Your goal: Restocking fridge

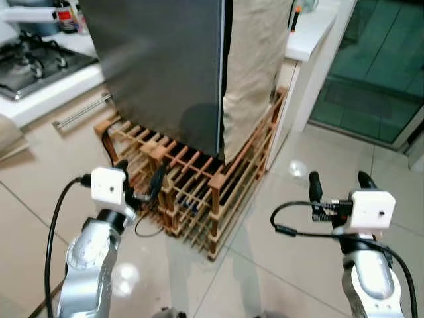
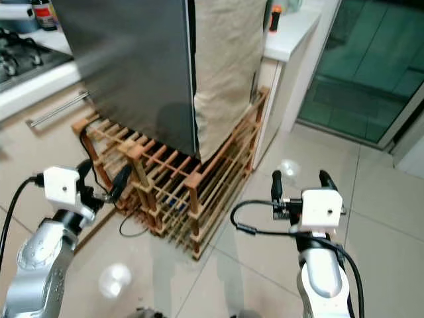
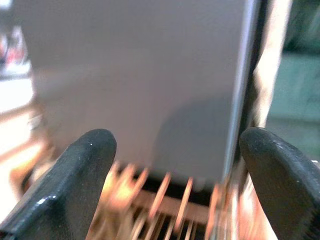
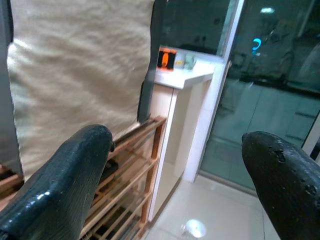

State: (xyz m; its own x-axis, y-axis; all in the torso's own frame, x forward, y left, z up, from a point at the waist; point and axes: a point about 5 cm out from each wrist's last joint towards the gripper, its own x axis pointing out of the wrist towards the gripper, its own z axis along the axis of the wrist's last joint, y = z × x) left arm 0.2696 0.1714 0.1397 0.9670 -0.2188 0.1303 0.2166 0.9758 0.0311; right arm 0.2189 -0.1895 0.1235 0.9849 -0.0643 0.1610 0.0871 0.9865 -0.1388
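A stove (image 1: pixel 30 63) sits on the bench at far left. The left end effector (image 1: pixel 140 180) hovers spread wide and empty before the closed grey fridge (image 1: pixel 159 66), which stands on a wooden rack (image 1: pixel 199 192). The right end effector (image 1: pixel 338 180) is likewise spread and empty. This looks like the approach; opening the door likely comes next. No writing is legible.

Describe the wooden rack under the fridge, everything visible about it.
The wooden rack is a low slatted frame of reddish-brown wood, with square corner posts, thin parallel rails along its top and more slats down its sides. It stands on the glossy tiled floor and carries the grey fridge, projecting out beyond the fridge's base at the front. A beige cloth hangs down the fridge's side onto it. A black cable runs along the floor at its front. The left gripper hovers just before it.
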